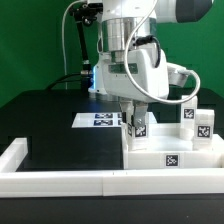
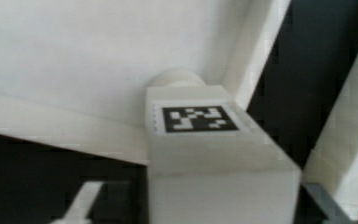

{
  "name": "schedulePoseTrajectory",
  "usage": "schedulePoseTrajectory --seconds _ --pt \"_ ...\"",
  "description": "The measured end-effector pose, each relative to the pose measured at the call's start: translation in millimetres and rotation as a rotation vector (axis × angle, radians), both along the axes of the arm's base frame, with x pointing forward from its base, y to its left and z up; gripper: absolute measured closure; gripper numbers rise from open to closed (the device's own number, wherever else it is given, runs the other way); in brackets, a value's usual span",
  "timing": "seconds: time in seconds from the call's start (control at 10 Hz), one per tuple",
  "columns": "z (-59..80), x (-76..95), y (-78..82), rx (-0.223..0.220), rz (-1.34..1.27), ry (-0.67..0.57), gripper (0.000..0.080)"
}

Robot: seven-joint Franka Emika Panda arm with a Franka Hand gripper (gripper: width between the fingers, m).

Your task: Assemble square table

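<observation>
Leg [image 2: 206, 140] stands upright on the slab [image 1: 160, 152], likely over a corner hole for seating; your gripper [image 1: 134, 108] sits above it. You can't tell whether the jaws grip it.

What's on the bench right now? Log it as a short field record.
gripper: about half open at the upright leg
leg at gripper: upright, tag visible, at the tabletop's corner on the exterior view's left; contact unclear
tabletop: lying flat, tag on its edge
loose legs: at least two, standing at the exterior view's right
marker board: flat on the table behind the arm
</observation>
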State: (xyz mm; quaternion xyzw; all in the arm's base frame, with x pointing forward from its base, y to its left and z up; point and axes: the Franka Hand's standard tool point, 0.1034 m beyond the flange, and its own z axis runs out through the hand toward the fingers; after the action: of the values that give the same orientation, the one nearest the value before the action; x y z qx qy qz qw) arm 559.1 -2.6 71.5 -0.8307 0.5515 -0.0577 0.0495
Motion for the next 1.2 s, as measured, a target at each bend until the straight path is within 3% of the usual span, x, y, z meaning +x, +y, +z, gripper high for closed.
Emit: schedulePoseTrajectory --seconds 0.1,0.2,0.3,0.9,1.2 --pt "0.0 0.0 -0.9 -0.012 0.075 -0.001 0.0244" --pt "-0.1 0.0 -2.7 -0.034 0.222 -0.004 0.0244" --pt "-0.2 -0.1 -4.2 -0.051 0.336 -0.005 0.0168" --pt "-2.2 -3.0 5.8 -0.120 0.896 -0.003 0.0150" --pt "-2.9 -3.7 3.4 -0.156 1.151 0.021 0.0150"
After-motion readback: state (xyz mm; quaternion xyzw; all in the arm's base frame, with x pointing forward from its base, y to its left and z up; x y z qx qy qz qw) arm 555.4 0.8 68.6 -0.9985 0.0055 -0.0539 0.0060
